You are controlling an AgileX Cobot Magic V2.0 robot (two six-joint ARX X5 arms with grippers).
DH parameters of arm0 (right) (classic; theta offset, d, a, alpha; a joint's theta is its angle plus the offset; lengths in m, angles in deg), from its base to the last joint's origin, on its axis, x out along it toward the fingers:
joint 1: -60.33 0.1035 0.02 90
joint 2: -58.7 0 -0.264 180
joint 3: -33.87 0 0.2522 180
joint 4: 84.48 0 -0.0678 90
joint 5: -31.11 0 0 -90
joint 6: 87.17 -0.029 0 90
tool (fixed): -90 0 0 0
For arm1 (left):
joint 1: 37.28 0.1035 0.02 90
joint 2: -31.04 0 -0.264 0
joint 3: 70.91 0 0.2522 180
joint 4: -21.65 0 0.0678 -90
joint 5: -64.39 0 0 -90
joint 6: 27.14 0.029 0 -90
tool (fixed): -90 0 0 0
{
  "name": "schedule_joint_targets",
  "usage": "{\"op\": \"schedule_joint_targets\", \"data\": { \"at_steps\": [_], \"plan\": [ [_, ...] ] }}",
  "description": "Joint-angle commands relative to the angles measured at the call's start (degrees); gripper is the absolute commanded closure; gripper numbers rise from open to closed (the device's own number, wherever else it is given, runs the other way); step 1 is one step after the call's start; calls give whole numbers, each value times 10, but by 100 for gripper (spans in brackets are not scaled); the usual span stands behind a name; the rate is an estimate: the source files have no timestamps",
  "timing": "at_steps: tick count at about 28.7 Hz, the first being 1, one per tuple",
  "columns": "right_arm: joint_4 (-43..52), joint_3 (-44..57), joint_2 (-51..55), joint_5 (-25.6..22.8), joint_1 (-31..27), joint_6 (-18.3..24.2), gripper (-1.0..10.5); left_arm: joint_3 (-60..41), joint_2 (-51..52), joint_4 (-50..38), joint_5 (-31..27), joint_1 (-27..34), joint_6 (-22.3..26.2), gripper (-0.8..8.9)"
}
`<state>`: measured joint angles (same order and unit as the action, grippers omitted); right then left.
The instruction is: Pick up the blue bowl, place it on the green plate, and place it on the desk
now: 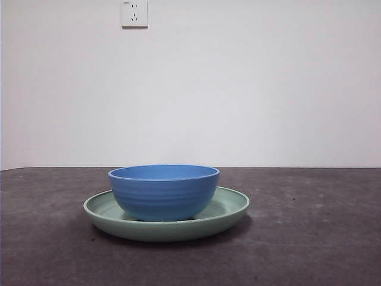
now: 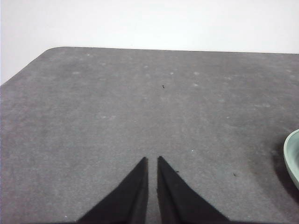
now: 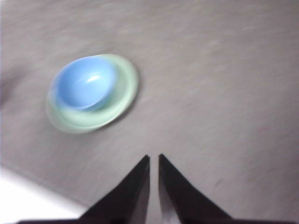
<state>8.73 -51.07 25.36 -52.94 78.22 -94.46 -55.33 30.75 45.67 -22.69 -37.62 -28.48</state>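
front view: blue bowl [image 1: 164, 192] sits upright inside the green plate [image 1: 166, 220], plate flat on the desk [image 1: 309, 238]. bowl is a bit left of plate centre, more rim showing on the right. neither of my arms shows here, so nothing is touching the stack. wall outlet [image 1: 134, 13] up top, irrelevant.

left wrist view: my left gripper [image 2: 152, 161] is over bare desk, jaws nearly together with only a thin slit between, holding nothing. only a sliver of the plate rim [image 2: 292, 156] at the frame edge, so this arm is parked off to the side, out of the way.

right wrist view: blurry. my right gripper [image 3: 154, 158] has jaws almost closed too, empty, high above the desk and well apart from the bowl [image 3: 84, 84] on the plate [image 3: 124, 95]. high vantage keeps the whole stack in sight.

my read: bowl-on-plate step looks done; what's left, if anything, is the desk placement.
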Motion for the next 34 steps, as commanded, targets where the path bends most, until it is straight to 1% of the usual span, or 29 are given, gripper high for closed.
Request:
{"op": "schedule_joint_targets", "data": {
  "at_steps": [1, 3, 6, 8, 12, 15, 21, 23, 27, 29, 32, 34],
  "plan": [
    [112, 54, 36, -2, -62, 81, 920, -12, 1, 4, -2, 1, 6, 782],
    [210, 133, 77, -1, -104, 94, 920, -12, 1, 4, -2, 1, 6, 782],
    [350, 273, 143, 2, -155, 94, 920, -12, 1, 4, -2, 1, 6, 782],
    [461, 366, 181, 2, -179, 87, 920, -12, 1, 4, -2, 1, 6, 782],
    [654, 548, 241, 0, -203, 88, 920, -12, 1, 4, -2, 1, 6, 782],
    [731, 635, 275, 0, -207, 90, 920, -12, 1, 4, -2, 1, 6, 782],
    [734, 704, 332, -5, -207, 97, 920, -12, 1, 4, -2, 1, 6, 782],
    [709, 706, 331, -24, -207, 105, 920, -12, 1, 4, -2, 1, 6, 782],
    [678, 706, 331, -71, -207, 105, 920, -12, 1, 4, -2, 1, 6, 782],
    [661, 706, 331, -82, -207, 105, 920, -12, 1, 4, -2, 0, 6, 782],
    [629, 706, 331, -81, -207, 103, 920, -12, 1, 4, -2, 1, 6, 782],
    [630, 706, 331, -67, -207, 96, 920, -12, 1, 4, -2, 1, 6, 782]
  ]
}}
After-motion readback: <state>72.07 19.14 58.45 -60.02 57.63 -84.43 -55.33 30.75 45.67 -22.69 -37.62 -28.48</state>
